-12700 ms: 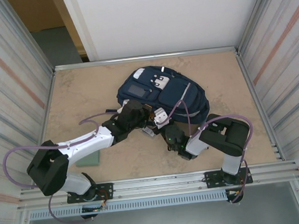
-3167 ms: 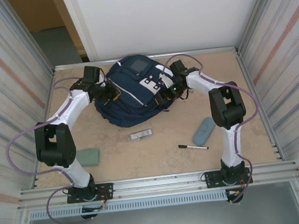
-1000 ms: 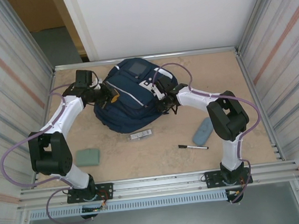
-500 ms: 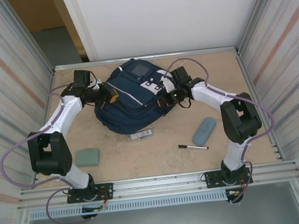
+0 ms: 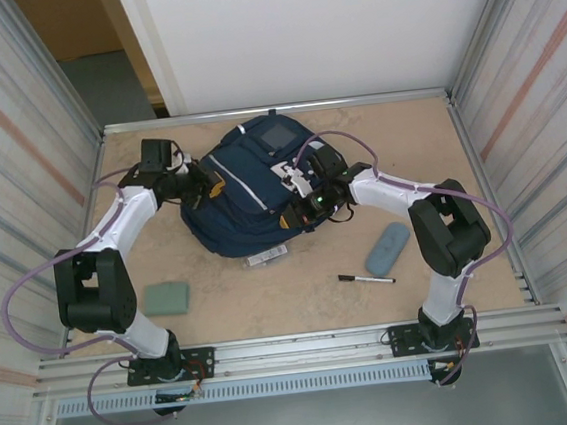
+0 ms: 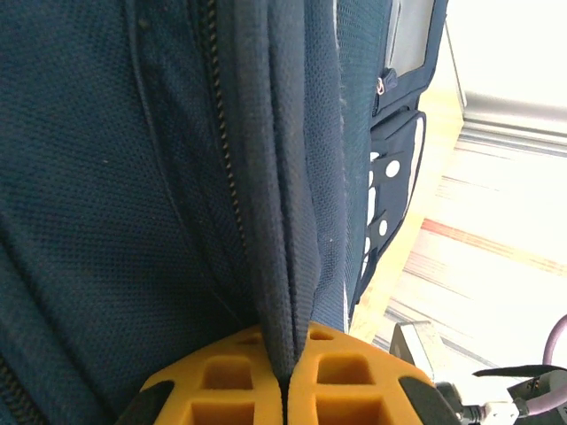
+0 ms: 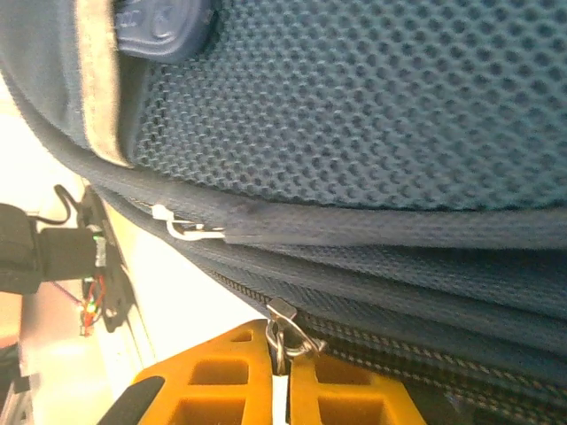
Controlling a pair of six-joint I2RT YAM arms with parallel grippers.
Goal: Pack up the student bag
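Two pinches are held: student bag (image 5: 246, 204) fabric is nipped by the left gripper (image 6: 283, 382), a zip pull (image 7: 283, 324) (small, metal) clamped by the right gripper (image 7: 281, 370).

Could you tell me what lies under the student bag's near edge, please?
A small flat white-and-grey item sticks out at the near edge of the student bag; whatever else lies beneath is covered by the fabric.

This is a robotics lab test cell, not a lived-in room: a beige table (image 5: 272, 304) is boxed in by ribbed metal side walls (image 5: 18, 168) and a plain white back panel (image 5: 326, 28). A left arm (image 5: 123, 213) and a right arm (image 5: 387, 190) are bolted to an aluminium rail (image 5: 307, 349) along its near edge.
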